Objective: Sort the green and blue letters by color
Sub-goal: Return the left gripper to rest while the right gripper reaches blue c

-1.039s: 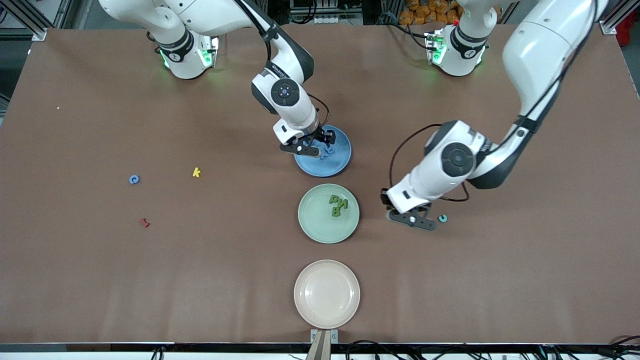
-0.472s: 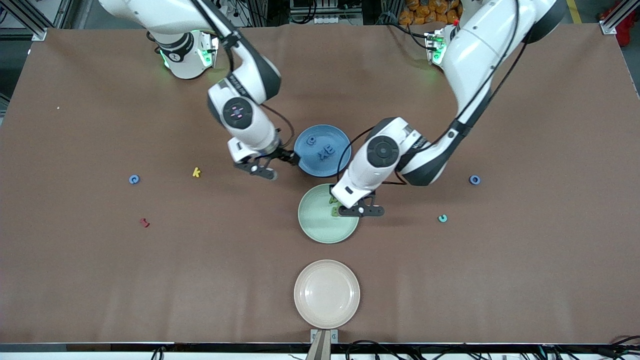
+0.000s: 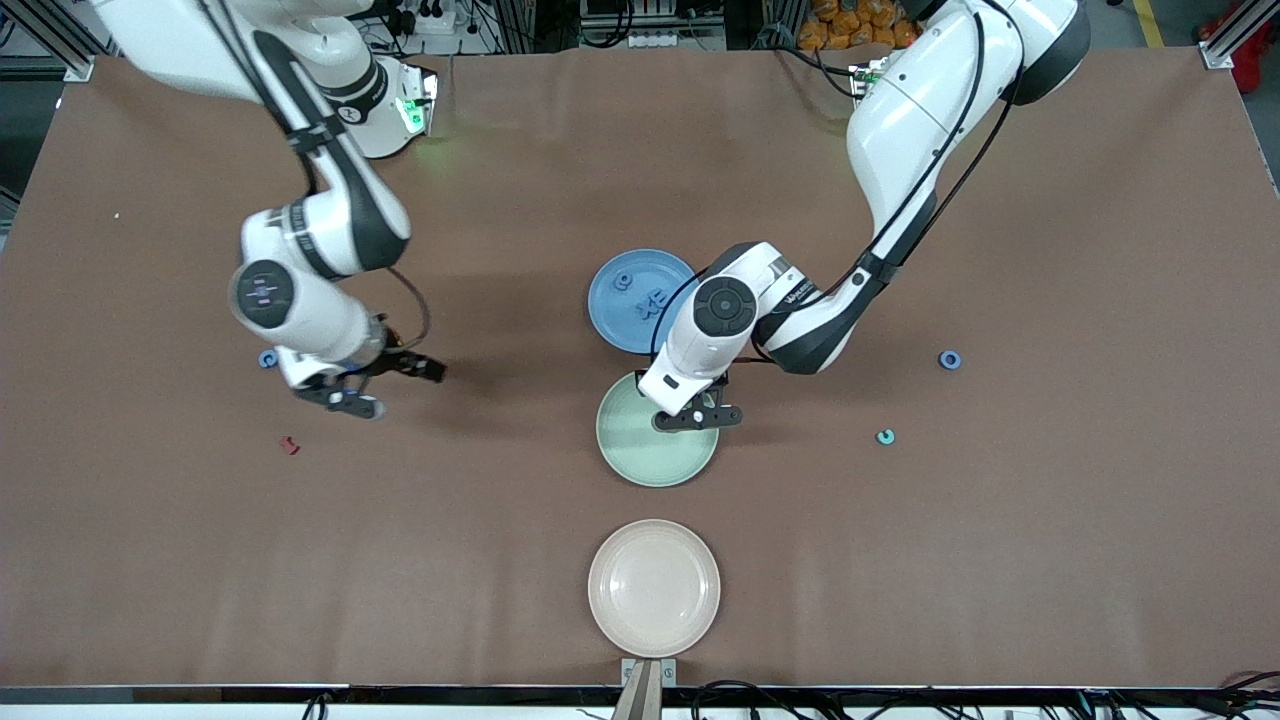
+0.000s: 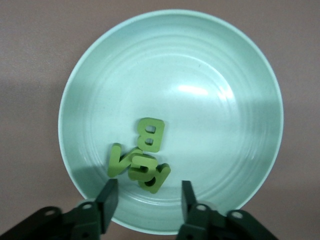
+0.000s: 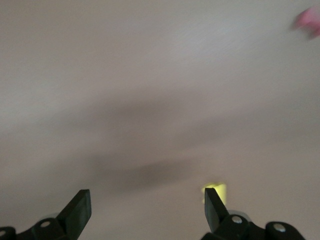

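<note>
The left gripper (image 3: 697,417) hung spread and empty over the green letters (image 4: 142,160) by the green plate's (image 3: 625,450) rim; dipping could knock them out. The right gripper (image 3: 388,388), spread wide over the k (image 5: 215,191), might grab it instead of the blue letter (image 3: 268,358) beside it.

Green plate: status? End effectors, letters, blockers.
Left end effector open over green plate, empty. Green letters piled in the plate. Right end effector open, empty, over the table near yellow k. Nothing blocking.
</note>
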Available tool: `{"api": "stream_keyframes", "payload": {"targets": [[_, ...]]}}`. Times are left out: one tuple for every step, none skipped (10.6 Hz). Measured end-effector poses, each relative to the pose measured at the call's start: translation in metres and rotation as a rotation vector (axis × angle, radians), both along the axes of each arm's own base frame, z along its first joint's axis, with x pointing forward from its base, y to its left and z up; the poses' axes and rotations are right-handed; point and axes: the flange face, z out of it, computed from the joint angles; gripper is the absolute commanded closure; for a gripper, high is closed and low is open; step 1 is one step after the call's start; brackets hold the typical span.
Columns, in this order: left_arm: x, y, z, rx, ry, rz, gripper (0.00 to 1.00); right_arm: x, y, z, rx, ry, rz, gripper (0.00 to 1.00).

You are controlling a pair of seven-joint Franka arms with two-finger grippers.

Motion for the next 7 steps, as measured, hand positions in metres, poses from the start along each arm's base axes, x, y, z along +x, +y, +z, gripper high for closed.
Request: {"api": "stream_keyframes", "payload": {"targets": [[0.003, -0.001, 0.005, -0.008, -0.008, 0.020, 0.00, 0.008, -0.042, 0.004, -0.014, -0.008, 0.013, 0.00], [0.009, -0.001, 0.013, -0.017, -0.021, 0.028, 0.00, 0.012, -0.077, 0.007, -0.028, -0.014, 0.016, 0.00], [0.015, 0.000, 0.024, -0.027, -0.039, 0.036, 0.00, 0.013, -0.106, 0.007, -0.045, -0.015, 0.016, 0.00], [0.024, 0.005, 0.042, -0.038, -0.066, 0.045, 0.00, 0.012, -0.129, 0.005, -0.061, -0.012, 0.005, 0.00], [0.034, 0.013, 0.065, -0.049, -0.099, 0.058, 0.00, 0.010, -0.148, 0.003, -0.075, -0.007, -0.010, 0.00], [0.044, 0.025, 0.090, -0.053, -0.134, 0.047, 0.00, 0.007, -0.168, 0.000, -0.089, 0.000, -0.029, 0.00], [0.052, 0.038, 0.114, -0.040, -0.164, 0.012, 0.00, 0.002, -0.189, -0.004, -0.100, 0.009, -0.049, 0.00]]}}
